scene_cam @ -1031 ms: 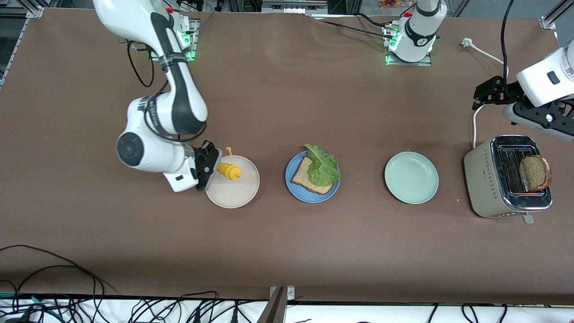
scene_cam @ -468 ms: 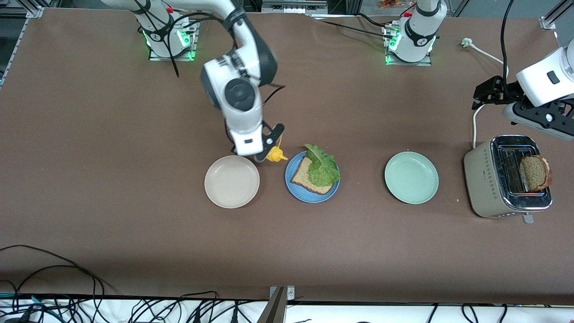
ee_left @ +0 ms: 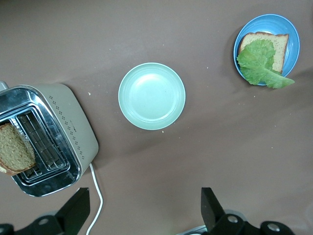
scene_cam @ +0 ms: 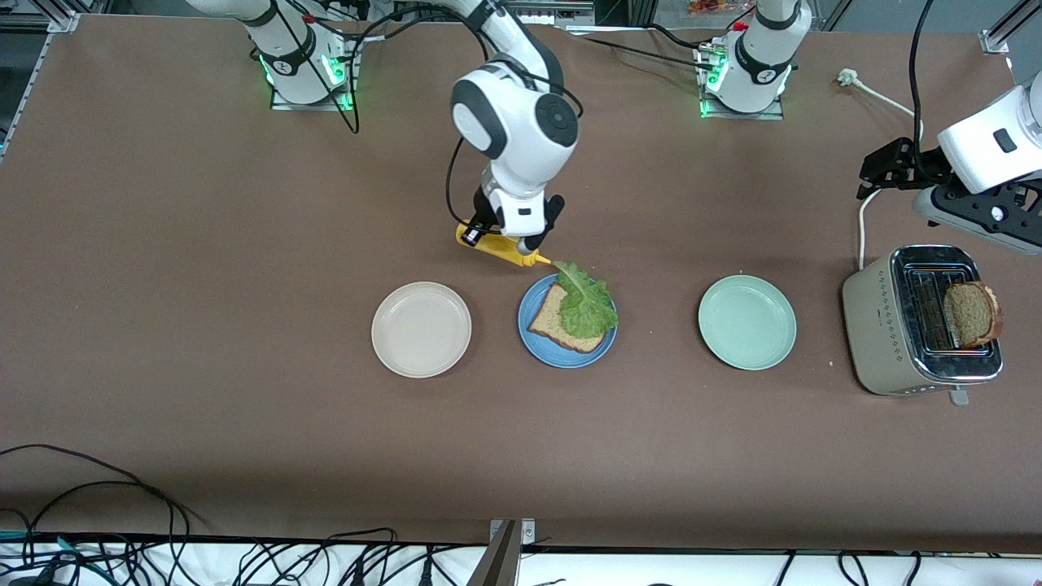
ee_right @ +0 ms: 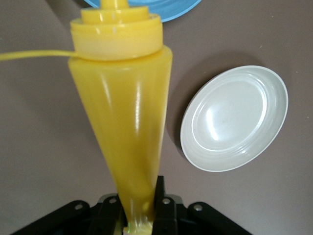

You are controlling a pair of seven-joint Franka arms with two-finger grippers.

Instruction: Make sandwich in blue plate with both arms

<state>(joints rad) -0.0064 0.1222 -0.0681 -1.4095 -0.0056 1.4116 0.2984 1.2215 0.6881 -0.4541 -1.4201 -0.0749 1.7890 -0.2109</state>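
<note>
Right gripper (scene_cam: 509, 244), black two-finger pincer on the glossy white right arm, clamped narrow on a yellow plastic squeeze bottle (scene_cam: 498, 249), held up in the air just past the rim of the round matte medium-blue plate (scene_cam: 529, 338), on the side toward the robots' bases. Bottle tilted nearly level, nozzle tip pointing at the plate and just beside the stem end of the ruffled green lettuce leaf (scene_cam: 586, 303). In the right wrist view, bottle (ee_right: 122, 117) pinched at its narrow base, cap end toward the blue rim (ee_right: 171, 7).

On the blue plate, one square-ish slice of brown wholegrain bread (scene_cam: 549, 319), lettuce leaf lying over it and overhanging the rim. No second slice on top yet. Plate at the middle of the brown table (scene_cam: 203, 203), between a round beige-white plate (scene_cam: 421, 329) toward the right arm's end and a round pale mint-green plate (scene_cam: 746, 322) toward the left arm's end.

Second slice of brown bread (scene_cam: 970, 313) standing in one slot of a beige and chrome toaster (scene_cam: 891, 325) at the left arm's end.

Left gripper (ee_left: 142, 215) waiting above the table beside the toaster, fingers (ee_left: 78, 208) spread wide, holding nothing.
</note>
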